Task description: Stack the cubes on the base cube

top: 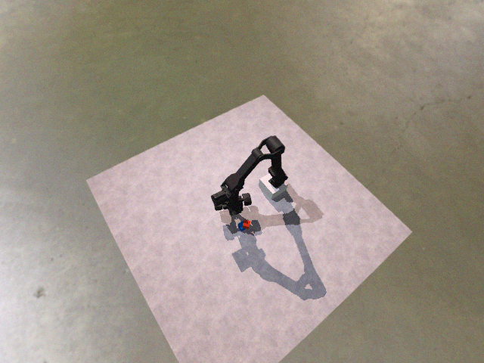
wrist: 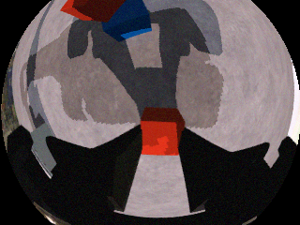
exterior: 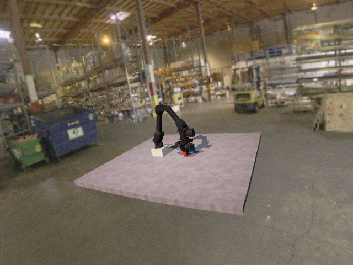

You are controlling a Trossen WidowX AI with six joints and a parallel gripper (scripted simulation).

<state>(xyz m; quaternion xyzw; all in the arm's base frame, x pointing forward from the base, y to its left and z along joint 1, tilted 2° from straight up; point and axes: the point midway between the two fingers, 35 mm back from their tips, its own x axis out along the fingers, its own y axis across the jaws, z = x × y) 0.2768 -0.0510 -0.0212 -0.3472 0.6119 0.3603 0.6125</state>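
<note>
Pincer: the black parallel-jaw gripper (top: 234,212) (exterior: 186,152) (wrist: 160,129) is clenched on the loose red cube (exterior: 186,154) (wrist: 159,137), one finger against each side.
Loose red cube: down low at the pale pinkish slab (top: 175,183) (exterior: 148,176) (wrist: 253,94), apparently resting on it; the view from above hides it behind the gripper.
Blue base cube: just beside the gripper, the fixed blue cube (top: 240,225) (exterior: 192,149) (wrist: 127,21) is our target.
Red cap: a second red cube (top: 246,224) (wrist: 96,8) sits at the top of the blue one, offset to one side. We judge the first placement done, the second at its grasp.
Grip: we would let the hold settle, then check that the cube sits square between the pads before lifting.
Lift: straight up, well over the cap's height, before any sideways travel; a low sweep could knock the cap or shove the base.
Turn: line the cube's faces up with the base while high, leaving finger room away from the cap.
Set-down: diagonally opposite corner, level, center inside the blue top, a slim gap to its neighbor.
Release: open gently once seated, since a spreading finger could nudge the cap; then rise vertically.
</note>
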